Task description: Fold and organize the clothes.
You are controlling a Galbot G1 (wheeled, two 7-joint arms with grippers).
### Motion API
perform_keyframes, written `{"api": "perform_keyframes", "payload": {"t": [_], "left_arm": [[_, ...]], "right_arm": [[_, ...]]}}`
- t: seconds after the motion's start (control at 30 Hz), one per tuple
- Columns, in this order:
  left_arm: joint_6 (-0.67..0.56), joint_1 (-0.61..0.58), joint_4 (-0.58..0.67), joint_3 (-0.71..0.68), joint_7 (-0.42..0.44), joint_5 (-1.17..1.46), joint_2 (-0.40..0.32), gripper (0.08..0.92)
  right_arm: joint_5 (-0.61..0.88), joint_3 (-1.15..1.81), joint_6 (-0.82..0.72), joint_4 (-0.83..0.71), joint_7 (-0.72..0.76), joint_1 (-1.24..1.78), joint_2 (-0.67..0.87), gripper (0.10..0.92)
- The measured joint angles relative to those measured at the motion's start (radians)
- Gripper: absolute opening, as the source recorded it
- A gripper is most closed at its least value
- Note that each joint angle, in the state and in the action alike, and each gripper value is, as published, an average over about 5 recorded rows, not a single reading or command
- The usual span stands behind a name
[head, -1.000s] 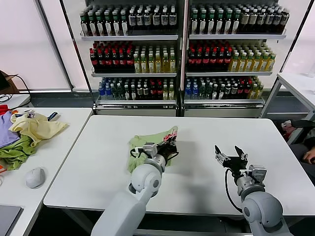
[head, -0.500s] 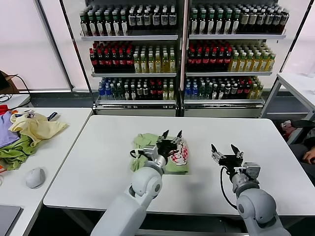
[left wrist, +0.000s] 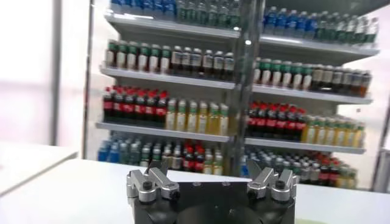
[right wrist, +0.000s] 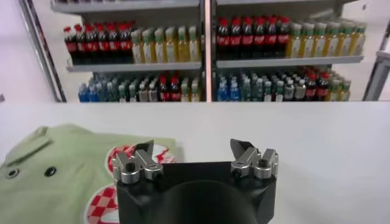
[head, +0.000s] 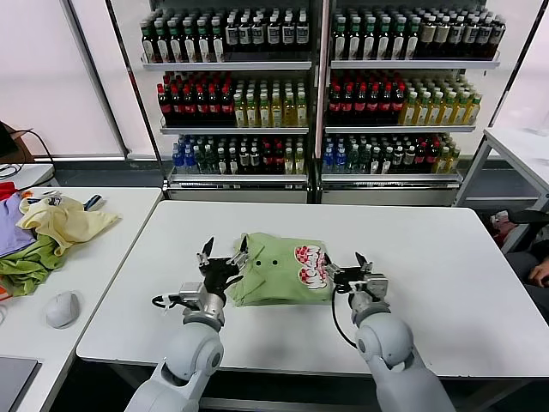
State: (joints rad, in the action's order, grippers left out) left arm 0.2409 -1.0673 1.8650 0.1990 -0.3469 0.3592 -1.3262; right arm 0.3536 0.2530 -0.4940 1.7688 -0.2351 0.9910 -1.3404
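Observation:
The light green shirt (head: 273, 273) lies folded flat on the white table (head: 429, 249), buttons up, with its red-pink and white patch (head: 310, 264) at its right end. My left gripper (head: 225, 251) is open and empty at the shirt's left edge. My right gripper (head: 346, 265) is open and empty just right of the patch. In the right wrist view the shirt (right wrist: 58, 176) lies beside one side of my open right gripper (right wrist: 192, 147). In the left wrist view my left gripper (left wrist: 207, 175) is open, with only table and shelves beyond it.
A heap of pale yellow, green and purple garments (head: 43, 233) and a grey mouse (head: 62, 309) lie on the side table at the left. Shelves of bottles (head: 317, 86) stand behind the table. Another table (head: 519, 146) stands at the far right.
The left gripper let go of the shirt and drew back to its left edge. The shirt now lies flat and folded. The right gripper moved left, up to the shirt's right end.

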Motion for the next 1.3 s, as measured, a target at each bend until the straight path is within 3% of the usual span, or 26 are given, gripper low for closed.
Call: {"api": "perform_keyframes", "payload": {"t": [0.3,0.7,1.07,1.17,1.3], "left_arm": [[-0.015,-0.083,0.046,0.052,-0.006,-0.039,0.020,0.823],[-0.019,-0.125,0.068,0.064,-0.010,-0.058,0.024,0.823],[-0.021,-0.144,0.083,0.061,-0.009,-0.066,0.021,0.823],[-0.021,-0.148,0.085,0.058,-0.009,-0.070,0.018,0.823],[-0.022,-0.151,0.089,0.052,-0.006,-0.078,0.011,0.823]], "right_arm": [[-0.046,-0.068,-0.028,-0.156,-0.038,-0.089,-0.059,0.791],[-0.063,-0.084,-0.041,-0.247,-0.035,-0.136,-0.058,0.458],[-0.106,-0.034,-0.004,-0.264,0.015,-0.170,0.040,0.151],[-0.120,-0.017,0.016,-0.269,0.035,-0.176,0.073,0.139],[-0.139,-0.005,0.060,-0.272,0.059,-0.175,0.101,0.226]]}}
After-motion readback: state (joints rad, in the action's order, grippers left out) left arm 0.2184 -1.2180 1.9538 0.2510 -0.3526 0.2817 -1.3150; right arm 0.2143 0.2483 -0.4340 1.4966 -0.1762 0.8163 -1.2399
